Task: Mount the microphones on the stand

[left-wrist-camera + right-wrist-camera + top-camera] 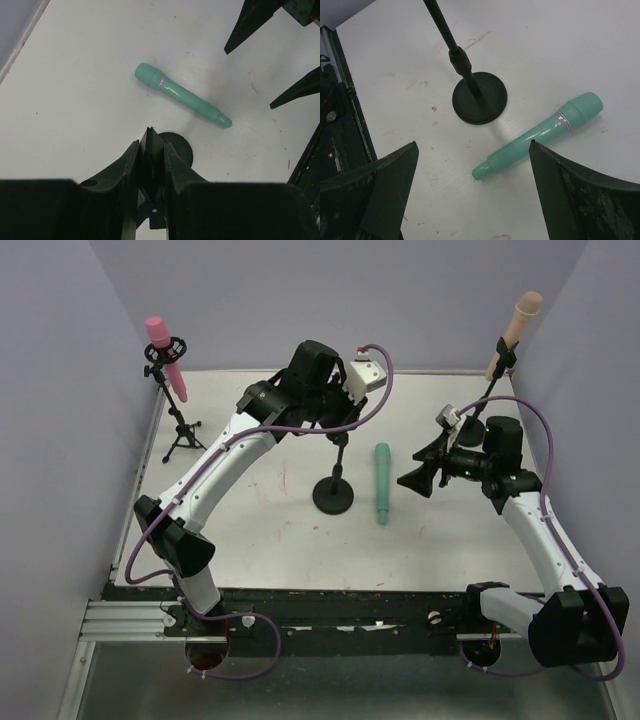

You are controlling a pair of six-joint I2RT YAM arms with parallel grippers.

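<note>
The teal-green microphone (pixel 382 483) lies flat on the table right of the middle stand (pixel 333 495), which has a round black base and no microphone in it. My left gripper (pixel 338 430) is shut on the top clip of this stand (pixel 151 150), above its base (pixel 184 148). My right gripper (pixel 420 480) is open and empty, hovering just right of the teal microphone; in its wrist view (pixel 473 143) the microphone (pixel 540 135) lies between the fingers, tail end toward me. The pink microphone (pixel 165 358) and the peach-beige one (pixel 515 330) each sit in a stand.
A black tripod stand (pixel 182 435) holds the pink microphone at the back left corner. A thin stand (pixel 490 390) holds the peach one at the back right, close behind my right arm. Purple walls enclose the white table (pixel 260 530).
</note>
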